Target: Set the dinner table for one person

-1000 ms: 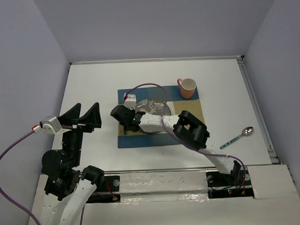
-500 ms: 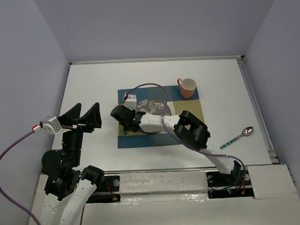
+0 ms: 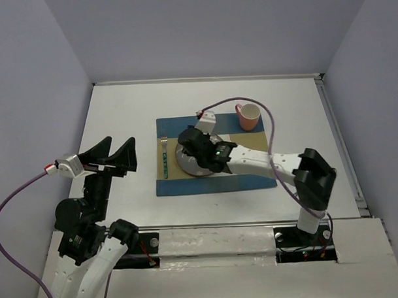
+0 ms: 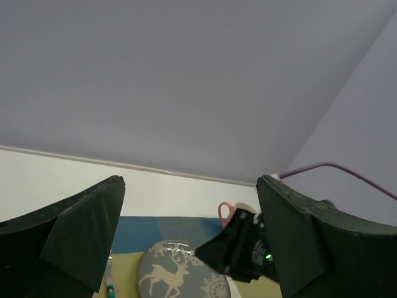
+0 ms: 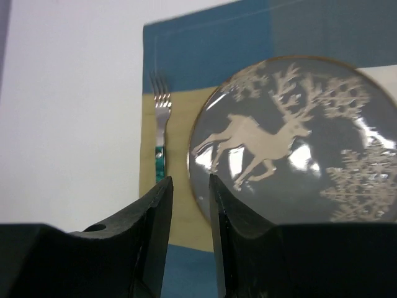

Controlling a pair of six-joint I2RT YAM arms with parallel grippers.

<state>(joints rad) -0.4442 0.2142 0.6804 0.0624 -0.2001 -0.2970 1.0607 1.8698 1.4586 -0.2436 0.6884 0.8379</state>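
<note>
The white dinner table (image 3: 119, 112) carries a blue-and-tan checked placemat (image 3: 207, 185). A fork (image 3: 165, 157) with a teal handle lies on the mat's left side, tines away from me. It also shows in the right wrist view (image 5: 160, 133), left of a grey plate (image 5: 291, 143) with a deer pattern. A pink mug (image 3: 249, 116) stands at the mat's far right corner. My right gripper (image 3: 188, 156) hovers over the plate's left rim. Its jaws (image 5: 189, 180) are a little apart and empty. My left gripper (image 3: 114, 158) is wide open and empty, raised over the table's left side.
The left wrist view looks across at the plate (image 4: 180, 273), the mug handle (image 4: 224, 214) and the right gripper's black body (image 4: 239, 251). The right arm's elbow (image 3: 314, 174) sits over the table's right front. Grey walls enclose the table.
The right gripper has moved from the mat's left edge to over the plate, its elbow swinging right. The fork now lies uncovered on the mat. The left arm is still.
</note>
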